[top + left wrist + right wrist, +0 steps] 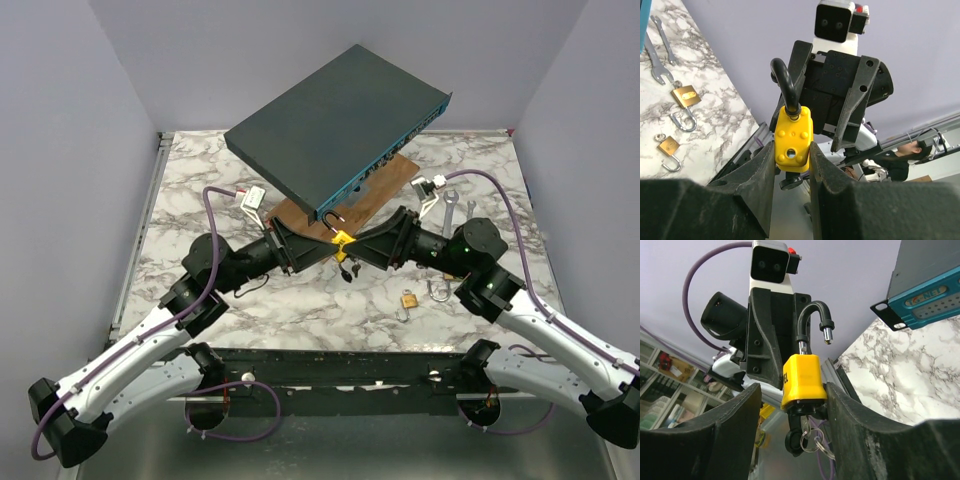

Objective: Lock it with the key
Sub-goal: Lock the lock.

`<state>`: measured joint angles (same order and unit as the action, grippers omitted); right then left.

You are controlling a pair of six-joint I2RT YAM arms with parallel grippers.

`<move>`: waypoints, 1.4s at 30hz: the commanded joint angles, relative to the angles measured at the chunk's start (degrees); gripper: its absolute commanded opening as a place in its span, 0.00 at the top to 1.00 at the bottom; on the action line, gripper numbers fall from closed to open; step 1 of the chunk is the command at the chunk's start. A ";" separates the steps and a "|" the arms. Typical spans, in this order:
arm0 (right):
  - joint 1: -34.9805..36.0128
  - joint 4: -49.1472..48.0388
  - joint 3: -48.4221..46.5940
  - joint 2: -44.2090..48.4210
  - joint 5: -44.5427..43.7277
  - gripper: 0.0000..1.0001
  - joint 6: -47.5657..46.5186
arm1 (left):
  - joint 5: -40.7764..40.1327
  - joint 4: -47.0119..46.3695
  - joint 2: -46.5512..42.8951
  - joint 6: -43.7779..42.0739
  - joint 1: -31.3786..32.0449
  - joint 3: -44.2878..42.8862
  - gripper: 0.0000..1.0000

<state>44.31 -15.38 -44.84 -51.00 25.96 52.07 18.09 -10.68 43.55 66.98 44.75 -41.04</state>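
Observation:
A yellow padlock (pixel 343 240) with a black shackle swung open hangs in the air between my two grippers, above the middle of the marble table. My left gripper (pixel 792 156) is shut on the padlock's body (pixel 792 140), one finger on each side. A key with a black head (pixel 801 437) and a key ring sticks out of the padlock's underside (pixel 802 380). My right gripper (pixel 792 390) is open around the padlock's lower end and the key. Its right finger (pixel 850 410) is close against the lock and its left finger stands apart.
A dark network switch (pixel 340 125) rests tilted on a wooden board (pixel 390 185) just behind the grippers. Two brass padlocks (pixel 408 298) (pixel 686 96) and wrenches (pixel 450 208) lie on the table (pixel 190 190) to the right. A white camera bracket sits on my left arm.

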 commanded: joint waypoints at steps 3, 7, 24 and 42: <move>1.09 -5.14 0.28 -0.15 -1.90 0.47 1.62 | -3.33 -4.75 -0.33 -0.18 0.35 -3.17 1.00; 2.19 -6.19 1.02 -0.39 -2.52 0.49 2.23 | -4.06 -5.71 -0.05 -0.01 0.62 -2.95 1.00; 4.64 -4.37 0.45 1.43 -9.43 0.87 0.23 | -4.81 -3.90 -0.71 -1.62 1.86 -2.97 1.00; 4.64 25.03 -16.97 2.55 12.23 0.99 -13.67 | -1.91 29.64 -11.56 -60.51 3.07 -18.77 0.19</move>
<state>48.75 4.23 -57.10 -49.89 28.14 41.82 11.35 18.76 34.06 24.43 46.74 -65.30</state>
